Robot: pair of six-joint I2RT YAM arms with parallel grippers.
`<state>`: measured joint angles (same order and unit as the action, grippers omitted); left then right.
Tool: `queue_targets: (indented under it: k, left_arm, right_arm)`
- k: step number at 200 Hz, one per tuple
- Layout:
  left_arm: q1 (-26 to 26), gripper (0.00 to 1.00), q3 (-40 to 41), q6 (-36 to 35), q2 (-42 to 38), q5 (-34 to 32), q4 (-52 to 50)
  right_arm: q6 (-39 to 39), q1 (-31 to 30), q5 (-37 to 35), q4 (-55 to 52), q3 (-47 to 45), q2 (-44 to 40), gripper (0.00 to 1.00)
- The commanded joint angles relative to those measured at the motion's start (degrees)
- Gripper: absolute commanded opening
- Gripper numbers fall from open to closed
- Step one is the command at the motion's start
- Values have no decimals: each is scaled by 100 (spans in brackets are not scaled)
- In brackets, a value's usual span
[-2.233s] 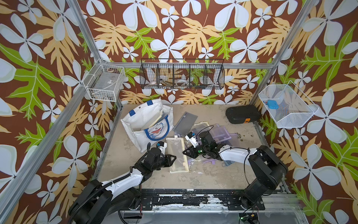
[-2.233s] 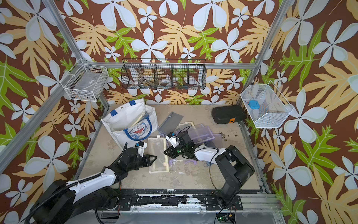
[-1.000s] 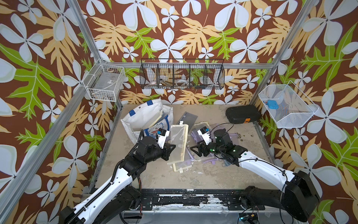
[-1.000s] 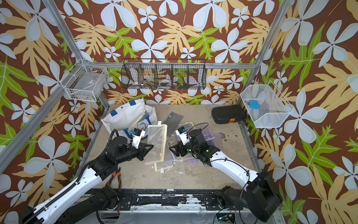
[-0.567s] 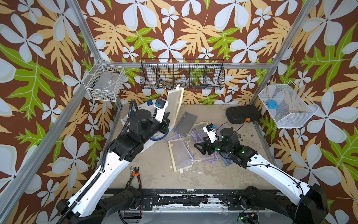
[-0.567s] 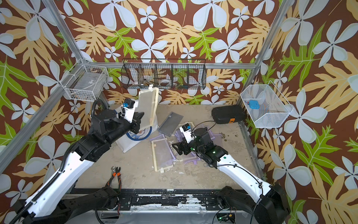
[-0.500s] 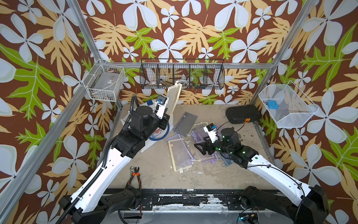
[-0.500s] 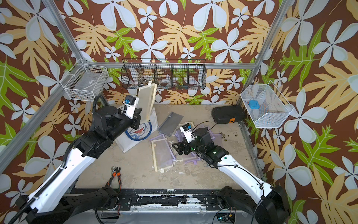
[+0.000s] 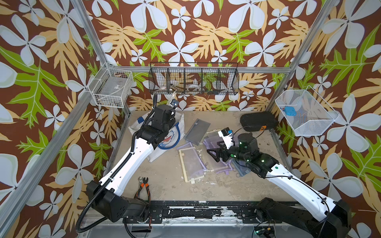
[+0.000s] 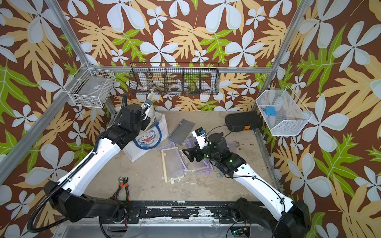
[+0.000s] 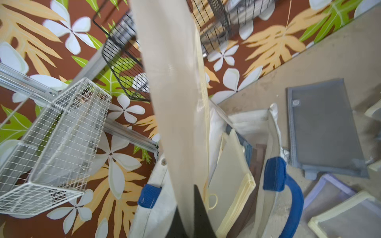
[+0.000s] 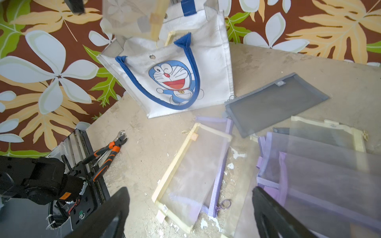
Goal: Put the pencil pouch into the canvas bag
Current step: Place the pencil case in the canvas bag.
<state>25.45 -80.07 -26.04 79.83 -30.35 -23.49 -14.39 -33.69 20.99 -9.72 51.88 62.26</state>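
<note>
Left wrist view is showing the pencil pouch [image 11: 175, 103], a cream mesh one, being held over the open mouth of the canvas bag [image 12: 212, 68]. My left gripper [image 11: 188, 208] is clamping tight on one end of it. Other cream pouches [image 11: 231, 164] are sitting inside the bag. My right gripper [image 12: 189, 190] is hovering wide open and holding nothing, above the purple pouches [image 12: 309, 175] lying on the surface [image 12: 144, 144], near the grey pouch [image 12: 274, 103].
</note>
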Motion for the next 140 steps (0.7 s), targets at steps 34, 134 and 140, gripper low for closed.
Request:
queue_targets:
  k: [34, 134, 140]
  left_arm:
    - [-483, 0, 790, 374, -135, 283, 130]
    - [-568, 40, 212, 864, 685, 284, -444]
    - [-563, 47, 150, 934, 662, 311, -525]
  right_arm:
    - [200, 3, 27, -36, 169, -32, 93]
    - [245, 2, -34, -117, 138, -100, 93]
    - [249, 7, -35, -118, 138, -99, 93]
